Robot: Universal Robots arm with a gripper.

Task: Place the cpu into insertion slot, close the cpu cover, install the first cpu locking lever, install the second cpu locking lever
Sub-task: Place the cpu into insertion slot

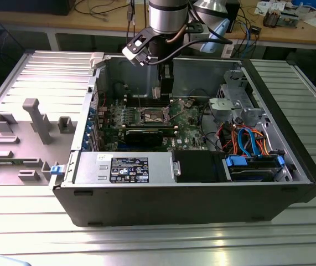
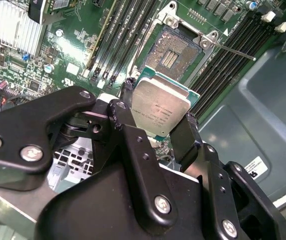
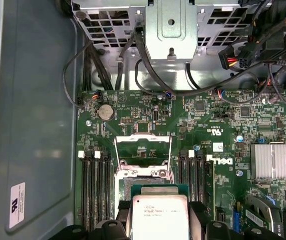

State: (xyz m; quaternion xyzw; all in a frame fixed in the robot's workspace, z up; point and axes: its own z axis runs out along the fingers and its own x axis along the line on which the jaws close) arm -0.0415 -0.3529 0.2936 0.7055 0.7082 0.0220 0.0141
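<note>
My gripper (image 2: 155, 122) is shut on the cpu (image 2: 160, 107), a silvery square chip pinched by its edges between two black fingers (image 2: 185, 132). In both wrist views the chip hangs above the motherboard, close to the insertion slot (image 2: 172, 55) but apart from it. The slot's dark, gold-speckled centre lies bare. The cpu cover (image 3: 143, 147) stands flipped open behind the slot (image 3: 141, 181), beyond the held cpu (image 3: 160, 215) and gripper (image 3: 160, 222). A thin metal locking lever (image 2: 233, 51) sticks out free beside the slot. In the exterior view the gripper (image 1: 167, 91) reaches down into the open case, above the slot (image 1: 153, 115).
Long black memory slots (image 3: 93, 185) flank the socket on both sides. A finned heat sink (image 3: 272, 161) and a long black card (image 1: 149, 134) sit nearby. The drive cage (image 1: 232, 105), coloured cables (image 1: 246, 138) and case walls (image 1: 99, 77) hem in the board.
</note>
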